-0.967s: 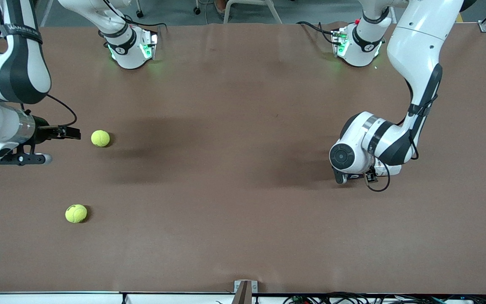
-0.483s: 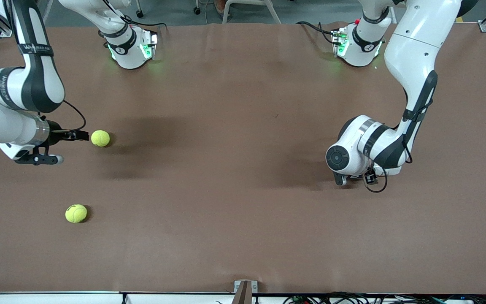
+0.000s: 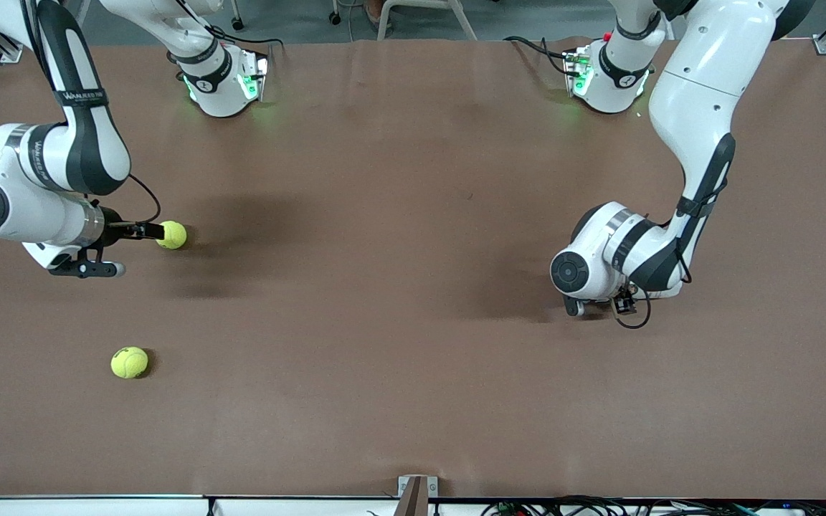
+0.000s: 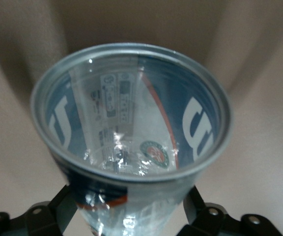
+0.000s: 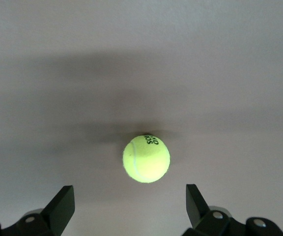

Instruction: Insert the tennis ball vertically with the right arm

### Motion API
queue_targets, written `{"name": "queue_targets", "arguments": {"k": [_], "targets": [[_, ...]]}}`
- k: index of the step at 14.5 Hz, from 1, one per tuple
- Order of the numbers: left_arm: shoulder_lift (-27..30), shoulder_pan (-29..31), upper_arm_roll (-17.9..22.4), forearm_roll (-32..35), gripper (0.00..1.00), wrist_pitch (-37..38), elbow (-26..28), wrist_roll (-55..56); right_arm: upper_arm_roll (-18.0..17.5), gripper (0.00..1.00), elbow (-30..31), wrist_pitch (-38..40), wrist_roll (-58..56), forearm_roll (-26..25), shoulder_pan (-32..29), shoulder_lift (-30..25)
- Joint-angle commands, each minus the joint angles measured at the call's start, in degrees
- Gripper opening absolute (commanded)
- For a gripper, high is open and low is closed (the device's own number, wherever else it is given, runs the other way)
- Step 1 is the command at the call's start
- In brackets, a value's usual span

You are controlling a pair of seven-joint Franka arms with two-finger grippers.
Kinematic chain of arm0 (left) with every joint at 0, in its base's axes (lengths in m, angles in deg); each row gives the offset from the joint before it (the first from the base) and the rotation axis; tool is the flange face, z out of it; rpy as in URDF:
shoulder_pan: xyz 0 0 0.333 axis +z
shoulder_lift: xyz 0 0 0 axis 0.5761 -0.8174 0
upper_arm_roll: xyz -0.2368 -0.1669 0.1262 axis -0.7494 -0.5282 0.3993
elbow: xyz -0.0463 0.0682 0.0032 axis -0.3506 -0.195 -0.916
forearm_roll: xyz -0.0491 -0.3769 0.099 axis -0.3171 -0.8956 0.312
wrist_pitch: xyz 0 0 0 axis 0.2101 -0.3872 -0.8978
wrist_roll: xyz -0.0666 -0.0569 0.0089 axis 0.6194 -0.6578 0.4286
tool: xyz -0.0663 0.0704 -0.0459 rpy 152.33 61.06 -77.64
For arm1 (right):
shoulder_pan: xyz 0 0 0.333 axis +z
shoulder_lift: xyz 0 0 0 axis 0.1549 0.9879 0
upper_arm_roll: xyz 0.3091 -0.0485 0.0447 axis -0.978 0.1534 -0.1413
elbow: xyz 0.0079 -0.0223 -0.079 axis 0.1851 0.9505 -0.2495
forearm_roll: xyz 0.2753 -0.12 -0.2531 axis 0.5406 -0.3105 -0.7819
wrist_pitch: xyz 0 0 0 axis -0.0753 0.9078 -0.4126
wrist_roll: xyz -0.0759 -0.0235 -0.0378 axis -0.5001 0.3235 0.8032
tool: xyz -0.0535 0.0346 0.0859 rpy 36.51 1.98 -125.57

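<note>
Yellow tennis ball (image 5: 146, 158) on your tabletop (image 3: 413, 287) just ahead of your wide-open right pincer (image 5: 127, 206), left pincer (image 4: 131, 216) clamping an open clear can (image 4: 131, 123).

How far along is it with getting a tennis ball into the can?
Done: the left gripper grips the open can with its mouth clear. In hand: the right gripper, fingers open, lines up on the tennis ball resting on the table. Left: grasp, carry, insert. A second ball lies untouched, nearer the front camera.
</note>
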Motion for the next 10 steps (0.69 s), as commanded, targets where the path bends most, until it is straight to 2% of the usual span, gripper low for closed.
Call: {"name": "queue_targets", "arguments": {"k": [1,4,7,10], "targets": [[-0.3,-0.2,-0.1,1.2,0.90,-0.8,0.0,0.9,-0.5,1.00,4.3,-4.9,-0.1,-0.2,-2.0,0.9],[-0.8,0.1,0.0,1.3,0.82,-2.4,0.2,0.9,-0.5,1.00,5.6,-7.1,-0.1,-0.2,-2.1,4.2],[-1.1,0.1,0.0,1.3,0.81,-3.8,0.3,0.9,-0.6,1.00,5.6,-7.1,0.0,-0.2,-2.1,5.7],[0.0,0.6,-0.2,1.3,0.71,-4.0,1.2,0.6,-0.5,1.00,5.6,-7.7,-0.1,-0.2,-2.2,7.6]]}}
